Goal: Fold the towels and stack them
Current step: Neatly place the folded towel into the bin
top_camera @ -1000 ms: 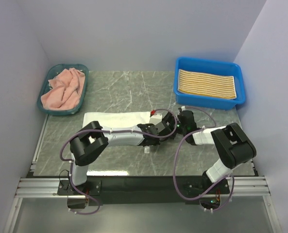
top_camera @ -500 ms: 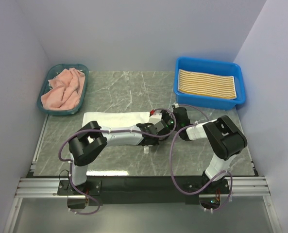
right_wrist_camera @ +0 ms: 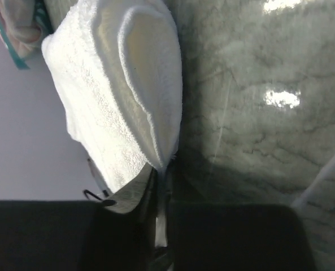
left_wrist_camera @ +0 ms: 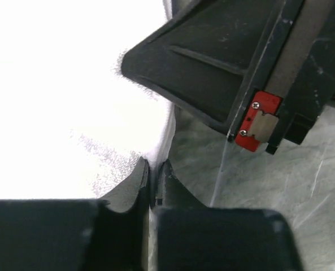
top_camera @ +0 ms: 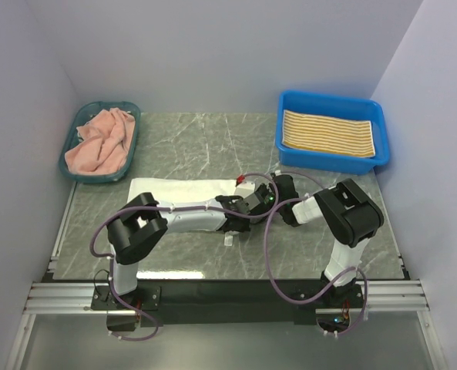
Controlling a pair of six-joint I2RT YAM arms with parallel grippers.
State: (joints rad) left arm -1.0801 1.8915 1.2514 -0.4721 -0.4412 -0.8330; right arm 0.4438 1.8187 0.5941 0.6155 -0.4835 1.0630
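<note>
Left gripper and right gripper meet at the right end of the white towel.
A pink towel fills the far-left basket; a yellow-striped towel lies in the far-right blue tray.

From my screen I see a table with a grey-green stone look, full of thin pale lines like cracks. Three plain walls stand close round it, a back wall, a left wall and a right wall, all a soft light purple. A silver metal rail runs along the near edge of the table, and in my right wrist view the table top looks shiny, with a bright white spot of light on it.
</note>
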